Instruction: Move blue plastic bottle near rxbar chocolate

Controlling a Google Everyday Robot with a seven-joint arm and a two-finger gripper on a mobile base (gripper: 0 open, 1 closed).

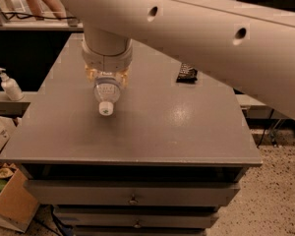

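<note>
The blue plastic bottle [107,90] is clear with a pale label, and its white cap points toward the camera. It hangs just above the grey table [152,132], left of the middle. My gripper [107,78] comes down from the big white arm and is shut on the bottle's body, with an amber finger [90,73] on each side. The rxbar chocolate [187,73], a small dark wrapper, lies on the table to the right of the bottle and farther back. The arm partly covers it.
A small white pump dispenser [10,85] stands on a shelf left of the table. A cardboard box [12,205] sits on the floor at the lower left. The table has drawers [132,198] below its front edge. The white arm [211,28] spans the top of the view.
</note>
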